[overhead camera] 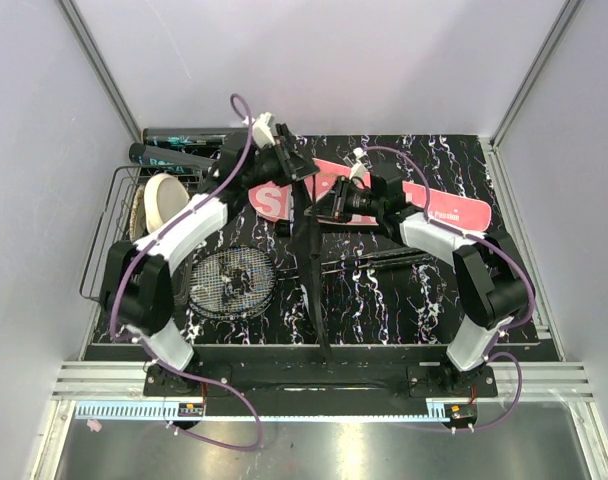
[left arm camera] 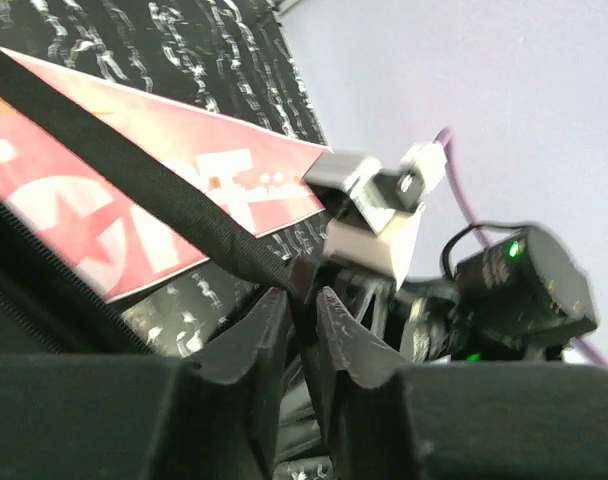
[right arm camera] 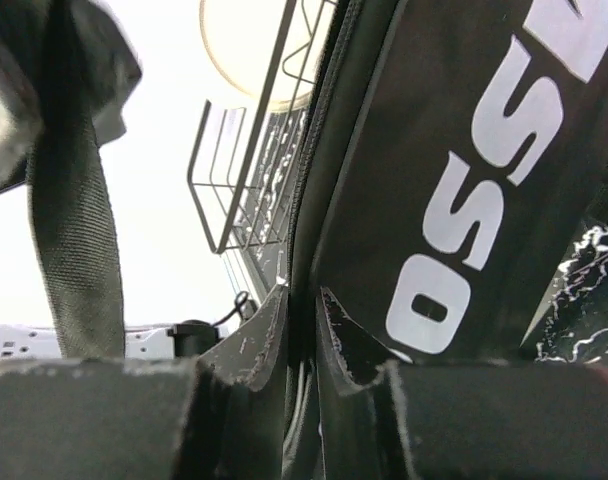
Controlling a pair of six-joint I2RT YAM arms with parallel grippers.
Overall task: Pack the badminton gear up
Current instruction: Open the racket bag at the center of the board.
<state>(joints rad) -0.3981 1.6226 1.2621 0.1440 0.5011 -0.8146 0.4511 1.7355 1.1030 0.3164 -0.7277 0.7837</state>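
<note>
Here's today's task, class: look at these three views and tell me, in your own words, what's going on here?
Both arms are handling the black bag, held up on edge above the middle of the table. The left tool is pinched shut on its black strap. The right tool is closed on the bag's edge. The pink case lies flat behind them. What the bag contains cannot be seen.

Left arm (overhead camera: pixel 184 225) reaches forward from its base, forearm angled inward, wrist nearly level; left claw (overhead camera: pixel 300 172) jaws nearly together, pinching a black strap (left arm camera: pixel 134 170); right arm (overhead camera: pixel 434 235) elbow out to the right, forearm pointing left; right claw (overhead camera: pixel 319 212) jaws narrow, closed on the bag (right arm camera: pixel 464 200) edge; claws near each other.
</note>
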